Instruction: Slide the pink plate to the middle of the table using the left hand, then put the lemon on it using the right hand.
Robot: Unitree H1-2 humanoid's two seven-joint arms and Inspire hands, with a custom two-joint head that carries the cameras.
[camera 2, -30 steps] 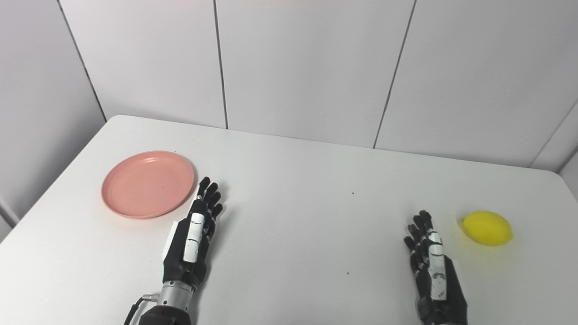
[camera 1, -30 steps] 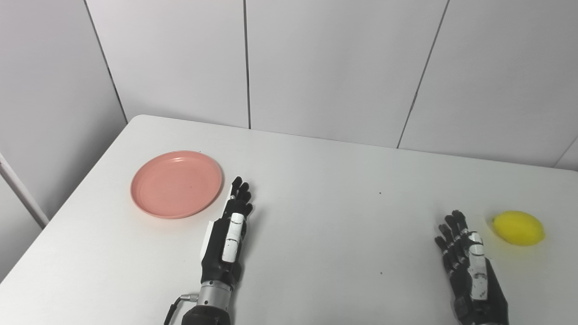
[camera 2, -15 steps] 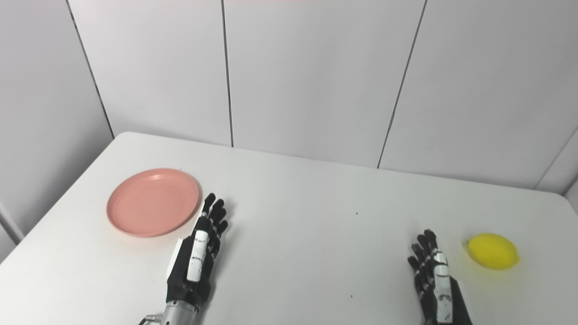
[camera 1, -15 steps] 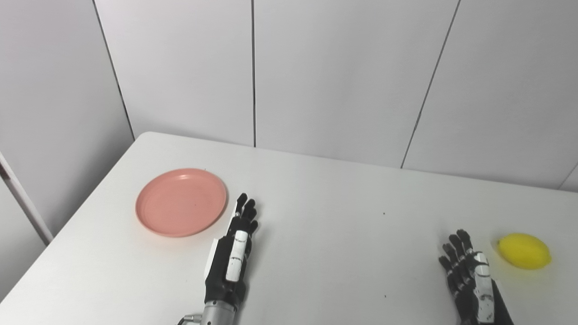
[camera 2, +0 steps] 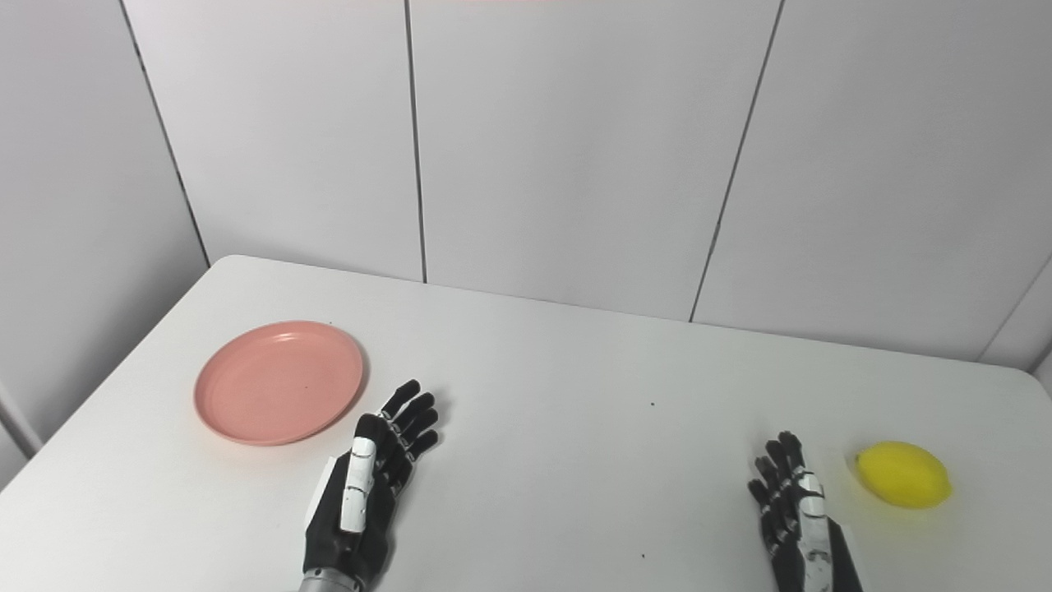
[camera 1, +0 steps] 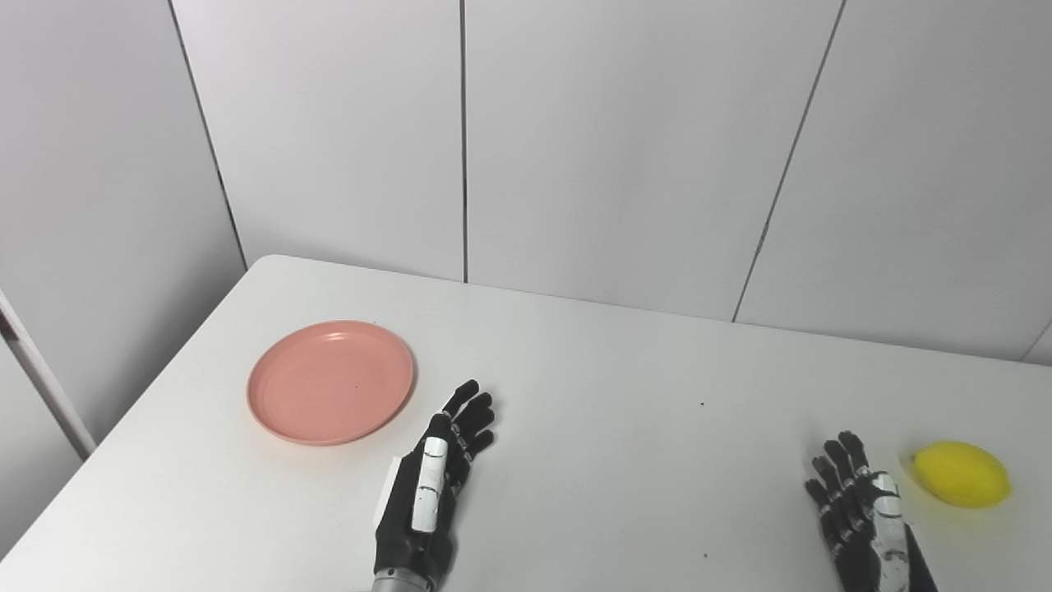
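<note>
My left hand (camera 1: pixel 427 501) lies over the table (camera 1: pixel 625 460) near its front edge, left of the middle, holding nothing; its fingers (camera 1: pixel 472 415) are stretched out and a little apart, pointing away from me and leaning slightly toward the right. It is just beside the plate (camera 1: pixel 330 381) but not touching it: the fingertips end close to the plate's near right rim, with a thin strip of bare tabletop between. The plate is pink, round and shallow, and it sits flat in the left part of the table, nearer the left edge than the middle, with nothing on it. My right hand (camera 2: pixel 801 526) comes in at the front edge on the right side, also empty, its fingers (camera 2: pixel 777 473) straight and slightly spread, pointing toward the far edge; the lower part of it runs out of the picture. The lemon (camera 2: pixel 902 474) lies on its side on the tabletop just to the right of those fingers, near the right edge of the table, apart from my hand. Plate and lemon are well apart, on opposite sides of the table. Behind the far edge stands a wall of pale panels (camera 1: pixel 625 140).
</note>
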